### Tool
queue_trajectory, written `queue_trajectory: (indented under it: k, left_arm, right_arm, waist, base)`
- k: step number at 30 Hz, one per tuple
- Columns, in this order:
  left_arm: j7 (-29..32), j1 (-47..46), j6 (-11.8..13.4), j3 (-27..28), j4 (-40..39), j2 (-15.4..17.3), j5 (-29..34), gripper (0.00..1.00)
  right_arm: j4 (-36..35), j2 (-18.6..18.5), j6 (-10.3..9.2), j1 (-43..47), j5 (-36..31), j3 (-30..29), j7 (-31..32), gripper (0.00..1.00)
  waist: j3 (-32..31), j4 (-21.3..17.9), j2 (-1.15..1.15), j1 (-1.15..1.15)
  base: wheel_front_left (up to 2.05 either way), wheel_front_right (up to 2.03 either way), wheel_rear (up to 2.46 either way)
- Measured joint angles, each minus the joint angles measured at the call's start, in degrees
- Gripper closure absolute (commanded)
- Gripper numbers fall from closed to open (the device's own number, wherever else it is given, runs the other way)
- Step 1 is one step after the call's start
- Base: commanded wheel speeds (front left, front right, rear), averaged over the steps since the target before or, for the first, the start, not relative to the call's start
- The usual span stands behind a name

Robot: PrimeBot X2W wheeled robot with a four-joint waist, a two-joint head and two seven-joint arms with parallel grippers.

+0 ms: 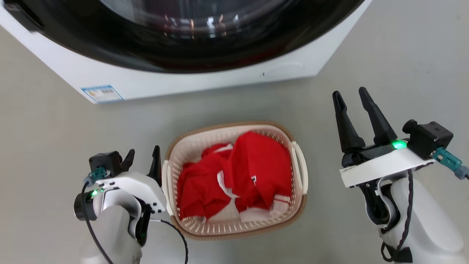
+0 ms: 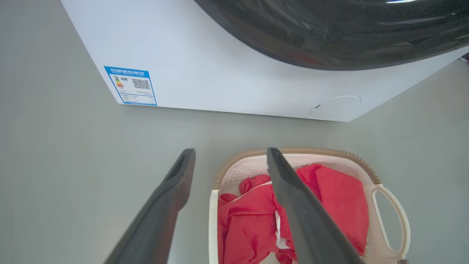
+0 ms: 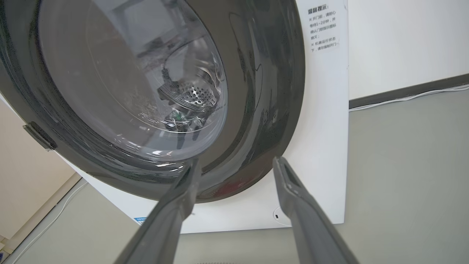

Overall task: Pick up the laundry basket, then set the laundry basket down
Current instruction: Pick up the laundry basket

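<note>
Dark fingers of the left gripper (image 1: 144, 151) stand apart and hold nothing, just beside the left loop handle (image 1: 165, 183) of the laundry basket (image 1: 227, 126). The basket sits on the grey floor (image 1: 47, 154) before the washing machine (image 1: 183, 82), with red clothes (image 1: 253, 165) heaped inside. In the left wrist view one finger lies outside the basket's wall and one over the clothes inside, so this side looks close to lined up: lower until the handle sits between the fingers, then close. The right handle (image 1: 301, 165) is untouched. The right gripper (image 1: 350, 93), also spread and empty, hangs well apart from it and should come in and down to match, so both sides lift level.
</note>
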Motion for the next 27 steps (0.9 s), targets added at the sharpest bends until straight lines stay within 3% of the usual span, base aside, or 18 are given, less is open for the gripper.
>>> queue_trajectory:
  k: [11, 27]
  left_arm:
    - [-0.1, 9.1, -3.0, 2.8, -15.4, -1.1, 3.0, 0.00]
    - [-0.2, 19.6, -3.5, 3.7, -31.3, -1.1, 3.1, 0.00]
  right_arm:
    - [1.0, 0.7, 0.00, 4.9, 0.4, -1.6, 0.0, 0.00]
    - [0.5, 2.6, 0.00, 11.6, -2.2, -7.1, 0.0, 0.00]
  waist:
    - [-9.1, 1.5, 0.00, 0.00]
    - [-19.2, 2.3, 0.00, 0.00]
  base:
    - [0.00, 0.00, 0.00]
    - [0.00, 0.00, 0.00]
